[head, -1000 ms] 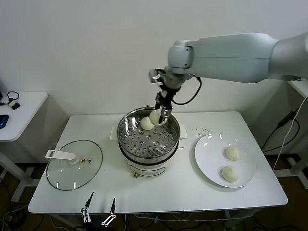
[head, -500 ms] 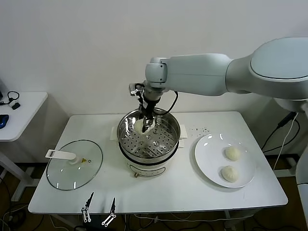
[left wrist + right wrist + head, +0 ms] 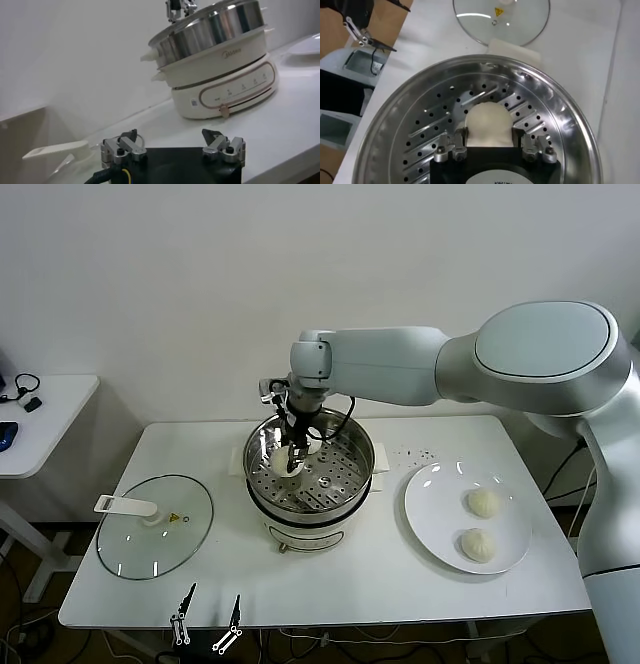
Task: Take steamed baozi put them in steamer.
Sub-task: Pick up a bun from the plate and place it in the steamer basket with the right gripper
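Baozi is now sitting low over the steamer floor, having travelled down towards it, fingers of the right gripper hugging it; release is looking imminent. Left gripper is idling, spread wide, at the table's front edge.

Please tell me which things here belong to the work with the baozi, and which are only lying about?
Job: right gripper holding a baozi in the steamer; two baozi on the plate.

Lying about: glass lid, idle left gripper at the table's front edge.
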`<action>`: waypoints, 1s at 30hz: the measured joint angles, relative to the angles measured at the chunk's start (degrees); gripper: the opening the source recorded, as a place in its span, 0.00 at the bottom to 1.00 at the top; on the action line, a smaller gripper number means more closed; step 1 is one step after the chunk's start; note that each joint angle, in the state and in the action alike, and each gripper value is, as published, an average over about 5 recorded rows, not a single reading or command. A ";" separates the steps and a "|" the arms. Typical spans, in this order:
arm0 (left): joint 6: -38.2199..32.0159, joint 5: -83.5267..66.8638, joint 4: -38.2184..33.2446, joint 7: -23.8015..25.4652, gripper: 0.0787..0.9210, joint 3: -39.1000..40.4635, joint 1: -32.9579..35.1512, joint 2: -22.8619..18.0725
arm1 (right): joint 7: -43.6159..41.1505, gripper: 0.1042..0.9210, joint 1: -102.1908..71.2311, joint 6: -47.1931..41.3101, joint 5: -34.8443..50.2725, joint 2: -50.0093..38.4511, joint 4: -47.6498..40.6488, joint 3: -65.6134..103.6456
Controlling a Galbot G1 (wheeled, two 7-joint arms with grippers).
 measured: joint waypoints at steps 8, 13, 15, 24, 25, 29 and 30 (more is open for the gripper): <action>-0.01 0.10 0.07 0.00 0.88 0.04 -0.27 -0.12 | 0.60 0.59 -2.17 0.25 -1.42 0.95 -1.67 0.88; -0.02 0.12 0.02 0.00 0.88 -0.02 -0.24 -0.16 | 0.99 0.60 -3.22 0.37 -2.23 1.53 -2.63 1.48; -0.05 0.12 0.03 -0.01 0.88 -0.06 -0.21 -0.16 | 1.29 0.63 -3.44 0.43 -2.55 1.66 -2.94 1.74; -0.14 0.14 -0.07 -0.04 0.88 -0.18 -0.03 -0.25 | 1.68 0.87 -2.70 0.87 -2.78 1.00 -2.80 2.34; -0.16 0.16 -0.10 -0.05 0.88 -0.21 0.04 -0.25 | 1.54 0.87 -2.36 0.91 -2.69 0.80 -2.58 2.27; -0.21 0.22 -0.39 -0.09 0.88 -0.41 0.41 -0.26 | 0.55 0.88 -0.46 1.27 -2.18 -0.34 -1.26 1.68; -0.21 0.23 -0.51 -0.09 0.88 -0.45 0.51 -0.28 | 0.18 0.88 0.16 1.44 -2.03 -0.74 -0.82 1.45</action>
